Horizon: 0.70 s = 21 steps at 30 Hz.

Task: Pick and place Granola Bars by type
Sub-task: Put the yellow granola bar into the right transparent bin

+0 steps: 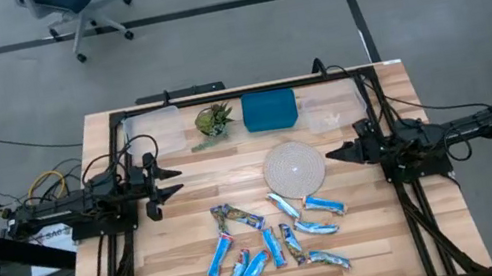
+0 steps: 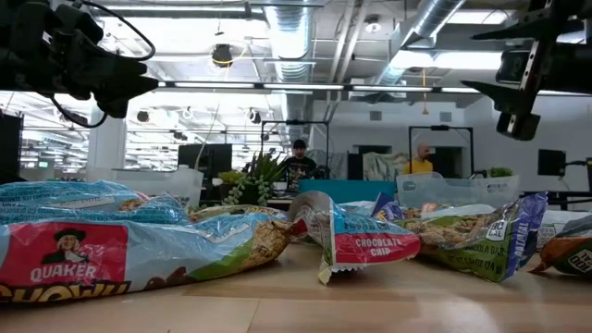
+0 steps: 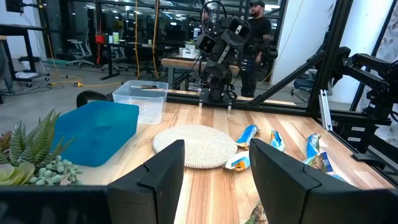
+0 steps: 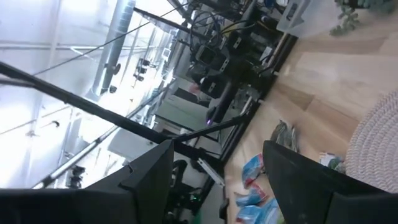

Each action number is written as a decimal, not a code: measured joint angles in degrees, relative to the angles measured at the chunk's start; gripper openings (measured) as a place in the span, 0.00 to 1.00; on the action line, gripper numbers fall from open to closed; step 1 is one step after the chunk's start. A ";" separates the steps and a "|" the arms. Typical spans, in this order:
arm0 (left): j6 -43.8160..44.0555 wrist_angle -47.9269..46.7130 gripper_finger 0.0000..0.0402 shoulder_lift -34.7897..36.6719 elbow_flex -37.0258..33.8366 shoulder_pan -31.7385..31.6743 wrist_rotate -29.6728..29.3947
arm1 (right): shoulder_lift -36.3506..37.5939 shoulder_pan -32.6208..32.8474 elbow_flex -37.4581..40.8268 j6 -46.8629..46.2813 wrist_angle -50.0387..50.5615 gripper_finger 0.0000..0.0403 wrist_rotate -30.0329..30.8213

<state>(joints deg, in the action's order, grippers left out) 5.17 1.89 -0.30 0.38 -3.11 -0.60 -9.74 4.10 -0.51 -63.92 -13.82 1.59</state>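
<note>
Several granola bars (image 1: pixel 273 245) lie scattered flat on the near middle of the wooden table, in bright blue, light blue-white and blue-brown wrappers; the low view shows them close up (image 2: pixel 365 242). My left gripper (image 1: pixel 171 184) hovers open at the table's left side, pointing toward the centre, well clear of the bars. My right gripper (image 1: pixel 332 155) hovers open at the right side beside the round mat, also pointing inward. The left wrist view shows open fingers (image 3: pixel 214 168) and bars (image 3: pixel 249 134) beyond them. The right wrist view (image 4: pixel 217 180) shows bars (image 4: pixel 255 171) below.
A round woven mat (image 1: pixel 293 168) sits at the table's centre. Along the far edge stand a clear container (image 1: pixel 151 131), a green plant (image 1: pixel 214 121), a blue box (image 1: pixel 269 109) and another clear container (image 1: pixel 332 108). Black frame rails run along both sides. People stand in the room beyond.
</note>
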 joint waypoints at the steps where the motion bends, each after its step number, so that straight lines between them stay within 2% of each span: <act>1: 0.00 0.01 0.43 0.02 0.00 0.00 0.00 | 0.01 -0.08 0.00 0.15 0.02 0.60 0.00; 8: 0.02 -0.02 0.43 0.02 0.00 0.01 0.00 | 0.00 -0.11 -0.27 5.85 0.47 0.60 0.03; 12: 0.02 0.00 0.43 0.00 0.00 0.00 0.00 | -0.71 -0.11 -4.69 11.63 6.75 0.59 0.01; 17: 0.02 0.00 0.43 0.01 0.00 0.01 0.00 | -8.72 -0.11 -14.18 20.44 24.17 0.54 2.00; 21: 0.01 -0.01 0.43 0.00 0.00 0.02 0.00 | -16.32 -0.11 -20.94 28.25 29.07 0.50 3.90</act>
<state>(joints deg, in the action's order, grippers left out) 5.18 1.88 -0.29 0.38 -3.09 -0.60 -26.06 3.99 -21.45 -35.67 15.24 5.48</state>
